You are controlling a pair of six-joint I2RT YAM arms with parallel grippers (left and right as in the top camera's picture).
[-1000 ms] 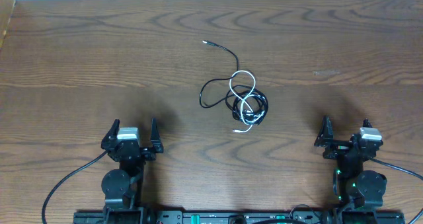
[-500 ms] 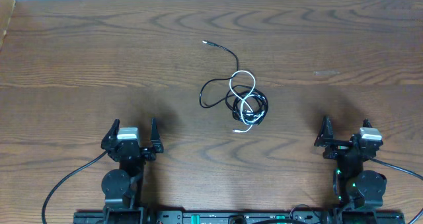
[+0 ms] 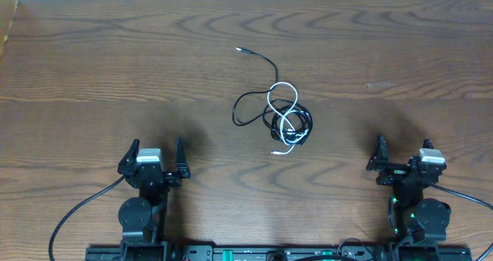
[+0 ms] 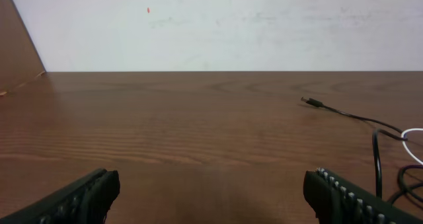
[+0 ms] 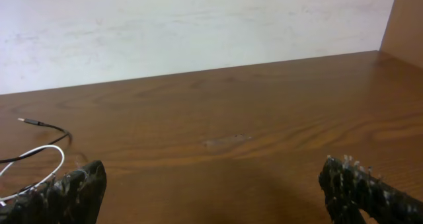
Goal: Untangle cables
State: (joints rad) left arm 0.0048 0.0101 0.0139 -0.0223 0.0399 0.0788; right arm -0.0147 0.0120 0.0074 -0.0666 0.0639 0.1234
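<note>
A long black cable [image 3: 248, 107] and a shorter white cable [image 3: 280, 95] lie tangled in a small heap at the table's middle. The black cable's plug end [image 3: 239, 50] trails a short way to the back and slightly left. My left gripper [image 3: 154, 155] is open and empty near the front left, well short of the heap. My right gripper [image 3: 402, 155] is open and empty near the front right. The left wrist view shows the black cable [image 4: 350, 114] at its right edge. The right wrist view shows the black cable [image 5: 43, 125] and white cable [image 5: 39, 151] at its left edge.
The brown wooden table [image 3: 92, 68] stretches to a white wall [image 4: 231, 26] at the back. Thick black arm wires [image 3: 77, 211] run along the front edge by the arm bases.
</note>
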